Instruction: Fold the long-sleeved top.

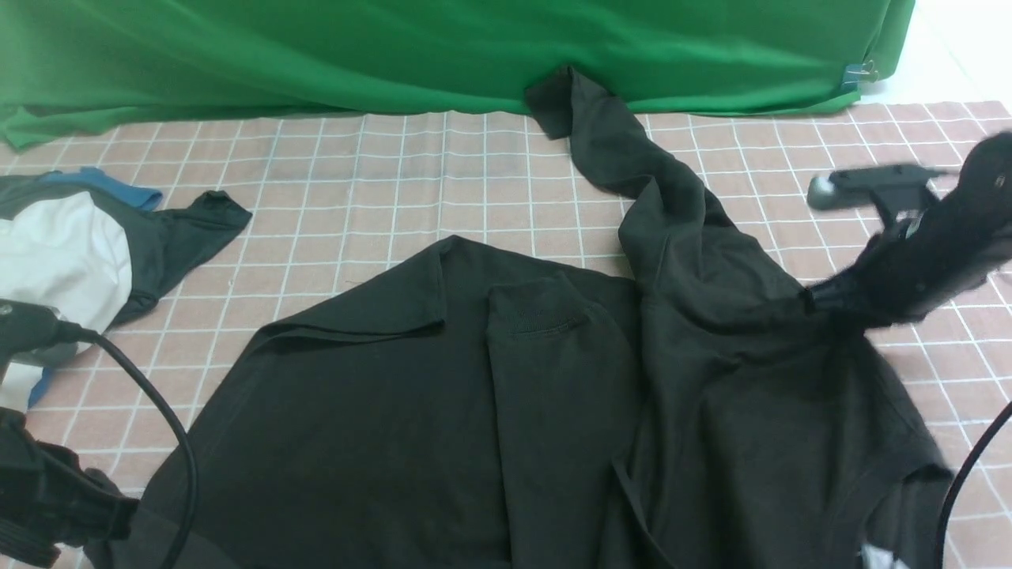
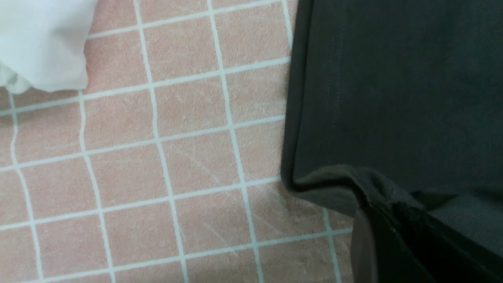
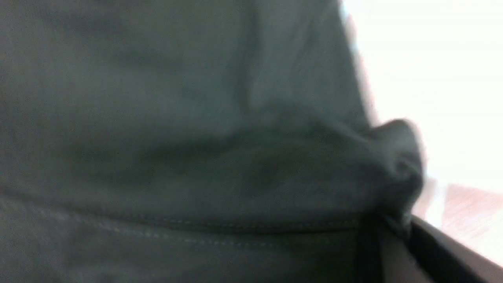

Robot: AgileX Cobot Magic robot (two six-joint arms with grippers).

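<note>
The long-sleeved top (image 1: pixel 379 411) lies spread across the middle of the checked cloth. One cuffed sleeve (image 1: pixel 553 348) is folded over its body. The other sleeve (image 1: pixel 617 150) trails toward the green backdrop. My right gripper (image 1: pixel 822 300) is shut on a bunch of the top's cloth at its right side and holds it low at the table. In the right wrist view the dark fabric (image 3: pixel 177 118) fills the picture, pinched at my right gripper (image 3: pixel 393 232). My left gripper (image 1: pixel 126 514) is shut on the top's near-left hem corner (image 2: pixel 334 188), raised off the table.
A white garment (image 1: pixel 63 253) and a smaller dark cloth with blue trim (image 1: pixel 182 229) lie at the far left; the white garment (image 2: pixel 43 39) lies close to my left arm. The green backdrop (image 1: pixel 395 47) hangs along the back edge. A pink checked tablecloth (image 1: pixel 395 182) covers the table.
</note>
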